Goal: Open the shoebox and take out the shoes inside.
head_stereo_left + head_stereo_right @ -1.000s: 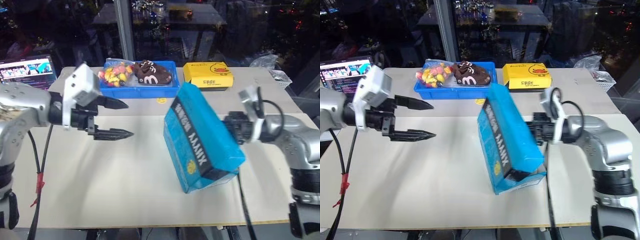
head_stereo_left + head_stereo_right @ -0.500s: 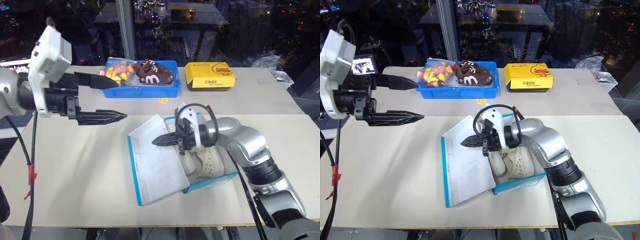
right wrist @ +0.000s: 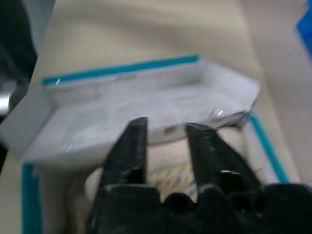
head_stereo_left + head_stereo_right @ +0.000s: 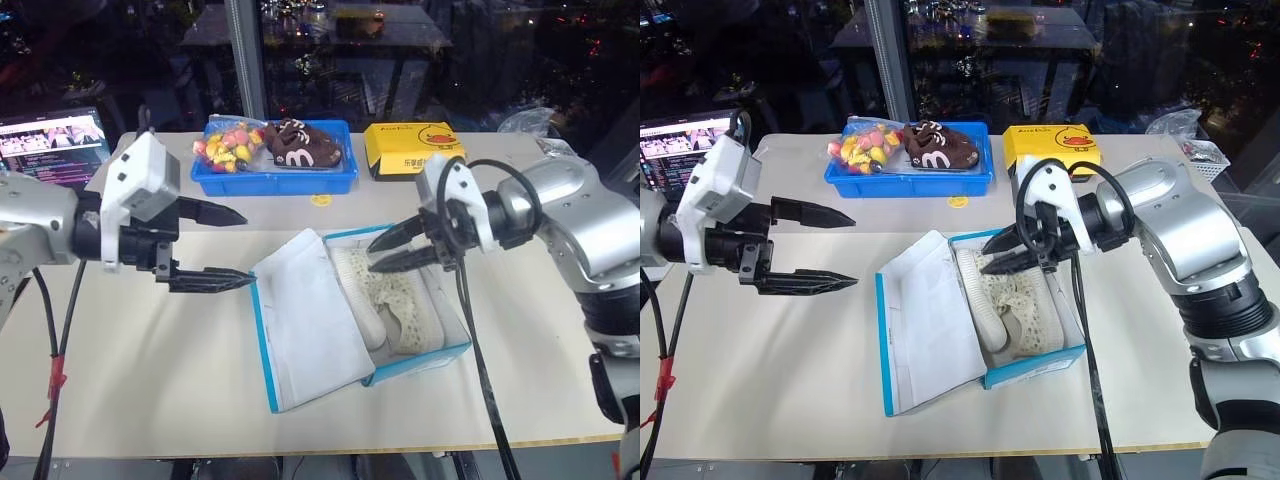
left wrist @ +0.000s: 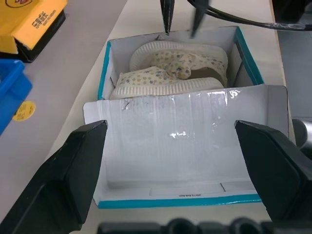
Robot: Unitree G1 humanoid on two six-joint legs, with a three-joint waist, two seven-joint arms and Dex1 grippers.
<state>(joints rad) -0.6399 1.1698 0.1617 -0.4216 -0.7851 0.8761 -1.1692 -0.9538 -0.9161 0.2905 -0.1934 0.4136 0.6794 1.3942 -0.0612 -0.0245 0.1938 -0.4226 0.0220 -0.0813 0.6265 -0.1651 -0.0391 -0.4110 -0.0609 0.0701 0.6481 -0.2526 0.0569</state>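
The blue shoebox (image 4: pixel 428 362) lies open mid-table, its white-lined lid (image 4: pixel 312 322) flopped flat toward my left. The shoes (image 4: pixel 396 300), two cream dotted ones, lie side by side inside it and also show in the left wrist view (image 5: pixel 170 73). My right gripper (image 4: pixel 372 256) hovers over the box's far edge just above the shoes, its fingers (image 3: pixel 131 146) a little apart with nothing between them. My left gripper (image 4: pixel 246 247) stands wide open and empty to the left of the lid, pointing at it.
At the back, a blue tray (image 4: pixel 300 183) holds colourful sweets and a brown plush item. A yellow duck box (image 4: pixel 413 150) sits beside it, and a small yellow sticker (image 4: pixel 321 200) lies on the table. A laptop (image 4: pixel 55 135) stands far left.
A second ago the box stood tilted and closed against my right gripper. Now it lies flat with the lid open. The right gripper drew back and opened; the left rose, then sank back.
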